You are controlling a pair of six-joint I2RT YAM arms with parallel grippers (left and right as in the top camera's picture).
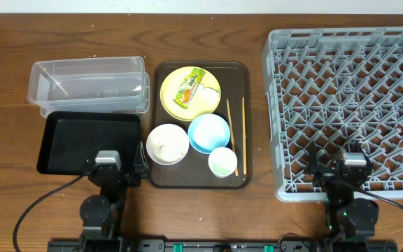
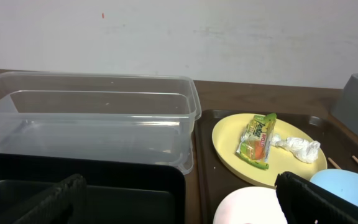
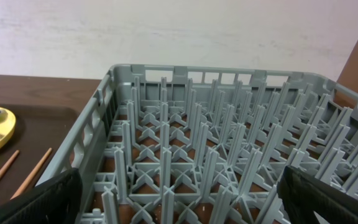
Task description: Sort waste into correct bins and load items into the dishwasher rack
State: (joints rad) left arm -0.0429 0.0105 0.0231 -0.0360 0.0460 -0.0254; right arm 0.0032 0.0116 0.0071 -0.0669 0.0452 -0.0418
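Note:
A brown serving tray (image 1: 240, 77) holds a yellow plate (image 1: 173, 103) with a yellow-green snack wrapper (image 1: 188, 87) and a white crumpled scrap (image 1: 208, 89), a white bowl (image 1: 166, 143), a light blue bowl (image 1: 208, 132), a small white cup (image 1: 222, 162) and wooden chopsticks (image 1: 237, 133). The clear tub (image 1: 88, 85) and black tray (image 1: 89, 140) lie to the left. The grey dishwasher rack (image 1: 348, 105) is at the right. My left gripper (image 1: 122, 170) is open at the black tray's near edge. My right gripper (image 1: 338, 170) is open over the rack's near edge. Both are empty.
In the left wrist view the clear tub (image 2: 86, 112), black tray (image 2: 104, 186), plate (image 2: 229, 137) and wrapper (image 2: 257, 140) lie ahead. In the right wrist view the rack (image 3: 216, 143) fills the frame, with the chopsticks (image 3: 17, 174) at its left.

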